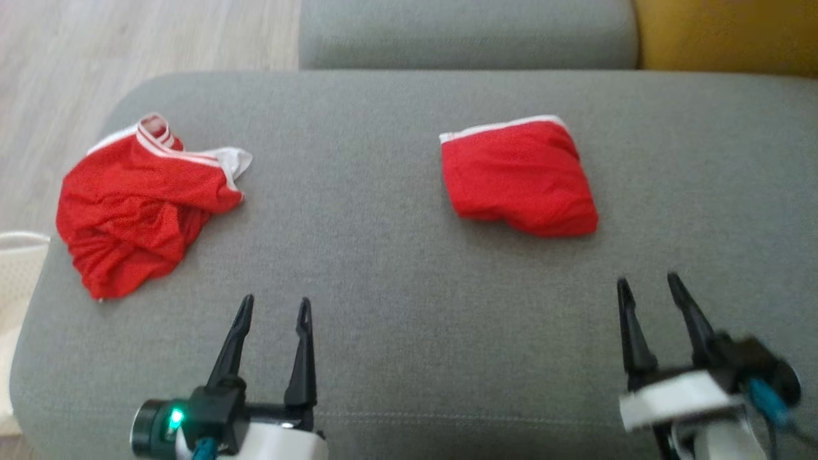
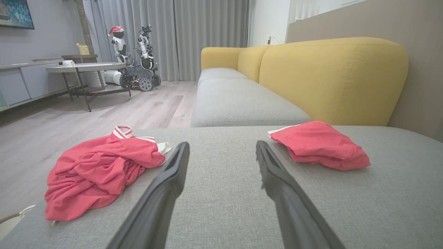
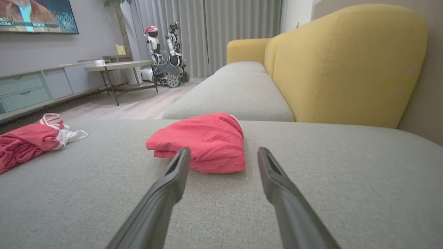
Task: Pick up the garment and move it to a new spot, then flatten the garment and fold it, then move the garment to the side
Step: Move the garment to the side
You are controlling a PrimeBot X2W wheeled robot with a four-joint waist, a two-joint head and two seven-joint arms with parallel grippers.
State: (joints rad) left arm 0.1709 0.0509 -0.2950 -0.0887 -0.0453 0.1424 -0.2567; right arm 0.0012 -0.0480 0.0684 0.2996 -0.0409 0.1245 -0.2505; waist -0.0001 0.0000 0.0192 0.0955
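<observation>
Two red garments lie on the grey cushion [image 1: 383,268]. The crumpled garment [image 1: 134,204] sits at the cushion's left end, bunched in loose folds, with its white-striped waistband turned up on the far side and part of it reaching the cushion's left edge. The folded garment [image 1: 521,179] lies flat right of the cushion's middle, a compact, roughly square packet with a white trim along its far edge. The two are well apart, with bare cushion between them.

The left gripper [image 1: 277,299] hangs over the cushion's near edge, left of centre, with its fingers spread and nothing between them. It is nearer the crumpled garment but clear of it. The right gripper [image 1: 647,278] hangs over the near edge towards the cushion's right end, its fingers also spread and empty. It points at the folded garment, which lies just beyond its tips without touching them.

A pale bag [image 1: 16,275] stands against the cushion's left side. Only its rim and a bit of wall are in view, so I cannot tell what is in it.

Behind the cushion runs a second grey seat [image 1: 466,32] with a yellow backrest [image 1: 728,32] to the right. A pale wood floor [image 1: 128,38] lies off the cushion's far left corner.
</observation>
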